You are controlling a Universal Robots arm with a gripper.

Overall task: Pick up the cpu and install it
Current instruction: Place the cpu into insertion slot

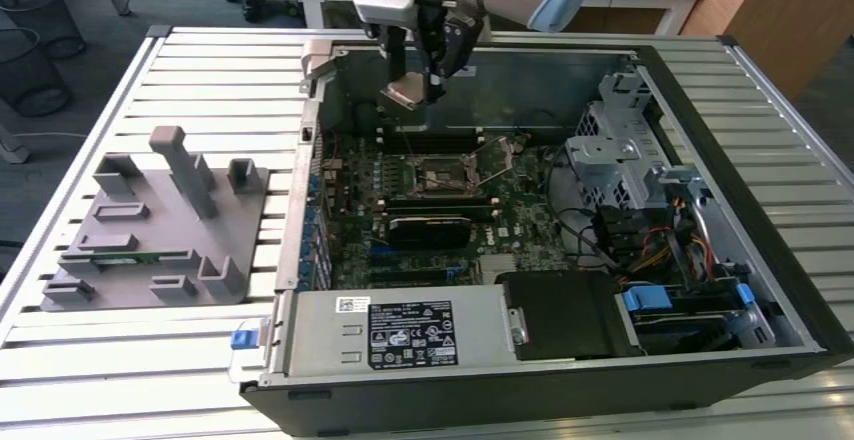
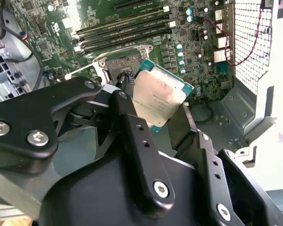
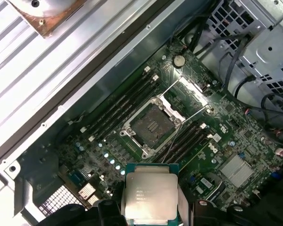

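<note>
My gripper (image 1: 411,88) is shut on the cpu (image 1: 404,93), a flat square chip with a silver-grey top, and holds it in the air over the back part of the open computer case. In both wrist views the black fingers (image 2: 127,87) clamp the cpu (image 2: 162,92) by two opposite edges, and the cpu (image 3: 150,197) sits level between them. The motherboard socket (image 1: 445,172) lies below and nearer the front, with its metal frame swung open and its contact field (image 3: 153,126) bare. Part of that socket (image 2: 114,65) shows behind the held chip.
A grey holder block (image 1: 160,230) with a green memory stick (image 1: 127,256) stands on the slatted table (image 1: 200,70) at the exterior view's left. Inside the case are memory slots (image 3: 120,110), a metal drive cage (image 1: 621,150), loose cables (image 1: 654,250) and the power supply (image 1: 400,332).
</note>
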